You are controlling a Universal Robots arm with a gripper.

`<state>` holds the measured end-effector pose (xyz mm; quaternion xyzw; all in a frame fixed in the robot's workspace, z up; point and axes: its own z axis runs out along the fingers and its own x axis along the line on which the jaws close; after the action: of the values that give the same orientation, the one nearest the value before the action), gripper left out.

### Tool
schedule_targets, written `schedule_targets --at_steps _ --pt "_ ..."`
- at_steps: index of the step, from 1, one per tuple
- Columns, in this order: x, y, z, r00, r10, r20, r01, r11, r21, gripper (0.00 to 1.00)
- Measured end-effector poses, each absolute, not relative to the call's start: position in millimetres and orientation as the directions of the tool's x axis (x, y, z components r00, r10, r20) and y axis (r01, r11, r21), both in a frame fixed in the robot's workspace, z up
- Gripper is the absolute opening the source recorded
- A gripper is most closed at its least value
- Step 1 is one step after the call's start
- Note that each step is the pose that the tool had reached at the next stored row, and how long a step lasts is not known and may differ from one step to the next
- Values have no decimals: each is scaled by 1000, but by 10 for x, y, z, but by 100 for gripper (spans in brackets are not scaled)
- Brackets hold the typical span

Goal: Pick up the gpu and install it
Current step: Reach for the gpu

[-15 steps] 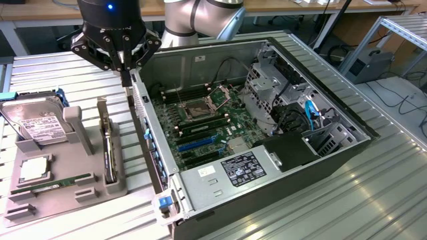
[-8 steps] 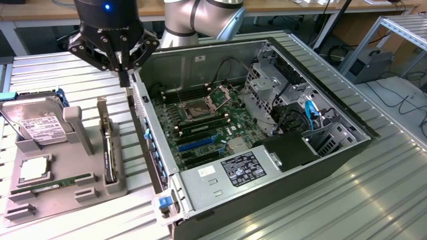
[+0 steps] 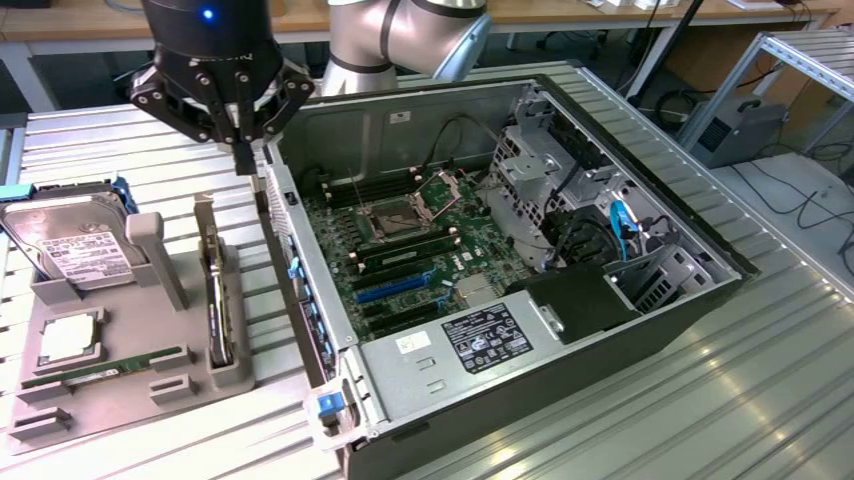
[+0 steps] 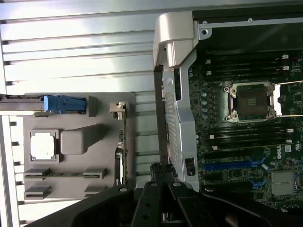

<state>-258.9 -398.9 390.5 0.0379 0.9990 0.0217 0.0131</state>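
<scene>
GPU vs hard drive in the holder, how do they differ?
Shape: GPU is a thin dark card; hard drive is a thick silver block with a white label.
Pose: GPU stands on its long edge; hard drive leans back, label showing.
Place: GPU is on the holder's side nearer the case; hard drive is farther off.
Shared: both sit in the grey holder, neither in the hand.

Bright even overhead light, white glare on the ribbed metal table (image 4: 71, 56), computer case (image 3: 374, 135) interior shadowed
</scene>
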Motion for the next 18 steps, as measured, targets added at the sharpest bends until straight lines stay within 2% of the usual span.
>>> schedule_targets --at_steps 18 --pt "-2655 -3989 3905 -997 76 -24 75 996 44 11"
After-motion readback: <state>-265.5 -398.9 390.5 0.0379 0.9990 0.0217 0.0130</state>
